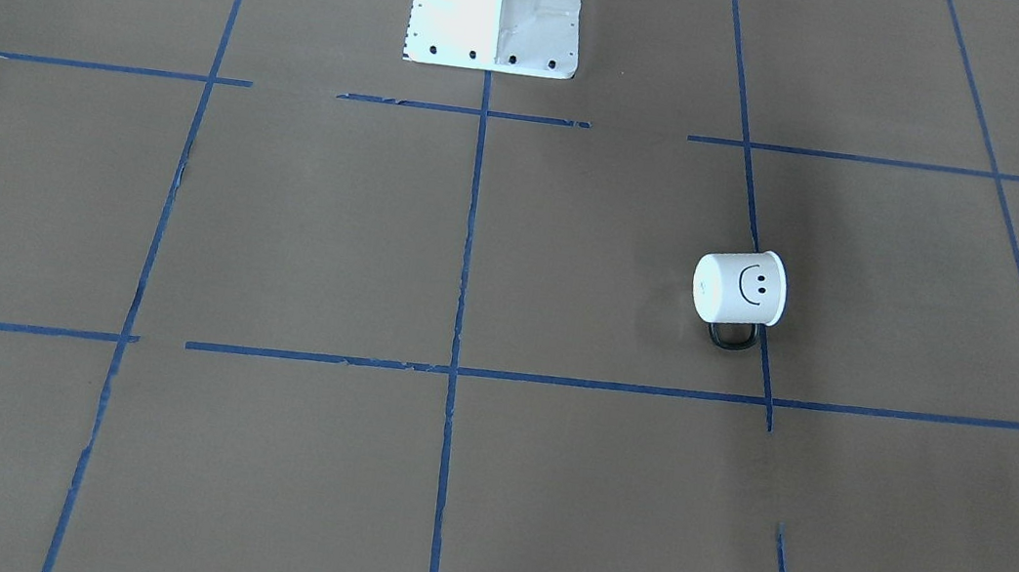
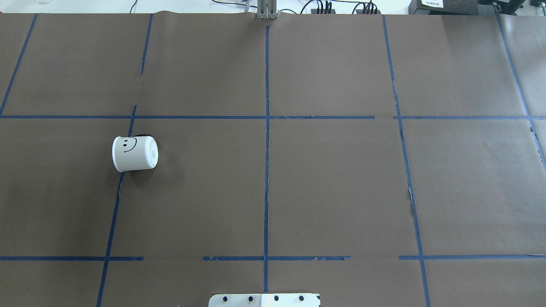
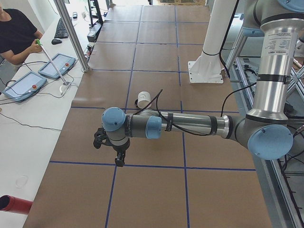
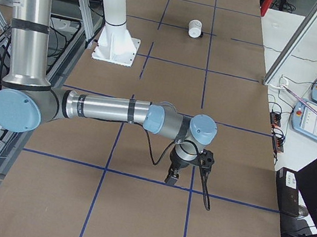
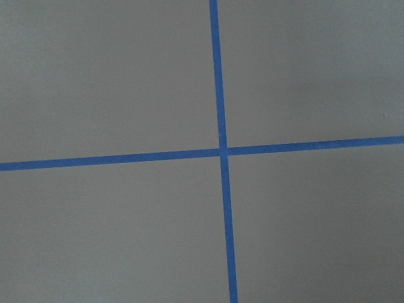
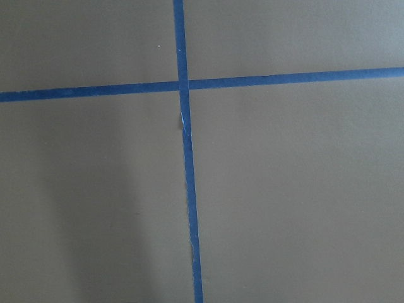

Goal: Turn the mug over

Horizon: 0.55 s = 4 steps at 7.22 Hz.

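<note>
**Front-facing view.** One small white cylindrical enamel-style mug point(image 1: 739, 287) with a black loop handle and a black smiley face. It lies on its side on the brown paper-covered counter point(image 1: 300, 229), in the robot's left half, over a blue tape line point(image 1: 768, 400). Its closed base points toward the centre line, and the handle is low against the counter. No arm is near it.

**Overhead view.** The mug point(image 2: 135, 153) lies the same way. No hand is in frame.

**Left side view.** The left hand point(image 3: 119, 161) hangs above the counter, well apart from the mug point(image 3: 143, 99). Whether its fingers are apart or together cannot be told.

**Right side view.** The right hand point(image 4: 171, 179) hangs far from the mug point(image 4: 195, 28). Its finger state cannot be told either.

**Wrist views.** Both show only paper and crossed tape.

**Step, as judged.** The approach has not begun. The next move calls for the nearer left arm to reach the mug, grip its wall or rim, and turn it upright.
</note>
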Motion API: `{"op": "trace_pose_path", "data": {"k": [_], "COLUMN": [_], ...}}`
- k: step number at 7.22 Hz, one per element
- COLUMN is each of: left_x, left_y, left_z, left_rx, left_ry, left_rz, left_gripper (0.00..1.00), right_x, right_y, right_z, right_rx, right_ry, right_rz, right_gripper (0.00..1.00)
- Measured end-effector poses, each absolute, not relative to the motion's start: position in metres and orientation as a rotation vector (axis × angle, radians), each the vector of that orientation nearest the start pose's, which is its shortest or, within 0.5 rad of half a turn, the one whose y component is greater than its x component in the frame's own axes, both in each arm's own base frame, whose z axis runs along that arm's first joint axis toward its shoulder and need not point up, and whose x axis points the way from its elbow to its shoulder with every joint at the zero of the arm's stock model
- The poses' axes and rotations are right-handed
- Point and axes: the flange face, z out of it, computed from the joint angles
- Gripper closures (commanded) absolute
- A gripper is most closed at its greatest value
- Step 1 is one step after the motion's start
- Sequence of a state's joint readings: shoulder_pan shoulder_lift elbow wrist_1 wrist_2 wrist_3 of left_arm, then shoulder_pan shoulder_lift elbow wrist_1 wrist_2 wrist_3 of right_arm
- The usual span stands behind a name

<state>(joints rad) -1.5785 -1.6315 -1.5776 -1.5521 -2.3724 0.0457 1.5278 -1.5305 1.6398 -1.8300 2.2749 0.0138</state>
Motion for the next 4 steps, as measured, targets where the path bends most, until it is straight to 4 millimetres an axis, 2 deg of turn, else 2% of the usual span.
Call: {"op": "trace_pose_path", "data": {"k": [2,4], "left_x": [-0.066,-0.062], "left_y": [-0.522,-0.536], "left_z": [0.621,0.606], "left_rx": [0.075,0.152], "left_ry": [0.802,0.806], "left_rz": [0.058,0.099], "left_gripper": [0.0,0.0], "right_x": [0.048,0.048], "right_y": [-0.497,-0.497], "right_z": [0.634,0.634], "right_rx": [-0.163,-0.164], "right_ry": [-0.698,-0.698], "right_rz": [0.025,0.025], "right_gripper": [0.0,0.0]}}
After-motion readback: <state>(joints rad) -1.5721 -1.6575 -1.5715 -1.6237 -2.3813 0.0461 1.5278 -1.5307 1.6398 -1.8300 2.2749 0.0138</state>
